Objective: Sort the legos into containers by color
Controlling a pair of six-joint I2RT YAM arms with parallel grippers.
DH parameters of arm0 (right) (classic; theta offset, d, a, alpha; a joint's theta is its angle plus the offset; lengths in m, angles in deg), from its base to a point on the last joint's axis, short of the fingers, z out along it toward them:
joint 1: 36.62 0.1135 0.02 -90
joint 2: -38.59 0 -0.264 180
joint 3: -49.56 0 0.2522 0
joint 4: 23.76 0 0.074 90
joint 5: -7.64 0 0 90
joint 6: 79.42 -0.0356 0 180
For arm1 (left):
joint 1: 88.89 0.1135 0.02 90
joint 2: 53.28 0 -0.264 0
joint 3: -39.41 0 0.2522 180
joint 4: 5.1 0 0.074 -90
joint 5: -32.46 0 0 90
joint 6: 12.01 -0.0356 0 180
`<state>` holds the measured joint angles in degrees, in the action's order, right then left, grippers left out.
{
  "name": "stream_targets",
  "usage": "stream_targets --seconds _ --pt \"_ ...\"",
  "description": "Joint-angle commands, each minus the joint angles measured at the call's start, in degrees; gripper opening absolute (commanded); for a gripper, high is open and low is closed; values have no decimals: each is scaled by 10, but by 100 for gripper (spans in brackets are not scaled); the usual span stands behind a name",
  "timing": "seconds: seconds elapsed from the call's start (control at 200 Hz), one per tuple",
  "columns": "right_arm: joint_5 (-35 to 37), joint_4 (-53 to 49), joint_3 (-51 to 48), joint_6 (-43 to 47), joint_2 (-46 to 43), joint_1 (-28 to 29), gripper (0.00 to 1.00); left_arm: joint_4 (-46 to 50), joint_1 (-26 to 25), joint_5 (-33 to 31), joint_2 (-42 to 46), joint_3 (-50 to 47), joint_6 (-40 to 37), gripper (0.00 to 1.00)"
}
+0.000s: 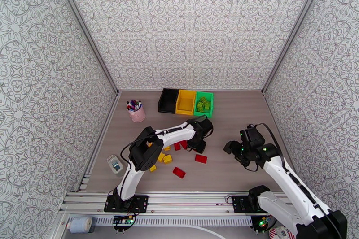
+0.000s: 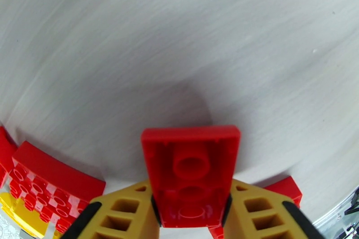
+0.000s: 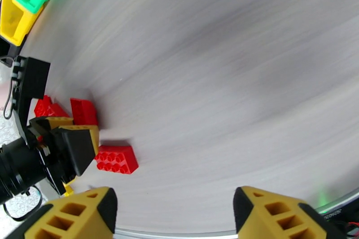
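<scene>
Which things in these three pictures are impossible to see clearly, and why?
Black bin, top view: inside too dark to tell contents.
Yellow bricks, top view: some hidden under the left arm; count unclear.
Held red brick, left wrist view: stud side faces away.

The left arm point(image 1: 130, 177) rises from its base, bends sharply at the elbow and stretches its forearm out to the right. Its wrist tips the left gripper point(image 1: 199, 145) downward, with the fingers point(image 2: 121, 210) clamped on a red brick point(image 2: 190, 163). The right arm point(image 1: 287, 177) leans in leftward. The right gripper point(image 1: 232, 147) is spread wide, with nothing between its fingers.
</scene>
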<state>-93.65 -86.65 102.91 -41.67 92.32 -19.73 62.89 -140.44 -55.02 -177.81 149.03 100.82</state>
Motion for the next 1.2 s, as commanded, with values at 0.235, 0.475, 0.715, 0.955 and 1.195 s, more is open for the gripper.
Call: stream_targets --seconds 0.235,0.475,0.715,0.955,1.195 --pt "-73 70 49 18 86 24 53 -60 57 51 69 -42 44 33" --pt "-70 106 152 24 216 98 52 -82 147 111 103 -31 62 32" --pt "-60 83 267 42 327 143 51 -55 247 168 54 93 59 32" --pt "-38 48 309 59 348 143 51 -2 294 200 -74 323 72 35" --pt "-30 38 308 53 346 139 52 9 324 221 -171 470 110 51"
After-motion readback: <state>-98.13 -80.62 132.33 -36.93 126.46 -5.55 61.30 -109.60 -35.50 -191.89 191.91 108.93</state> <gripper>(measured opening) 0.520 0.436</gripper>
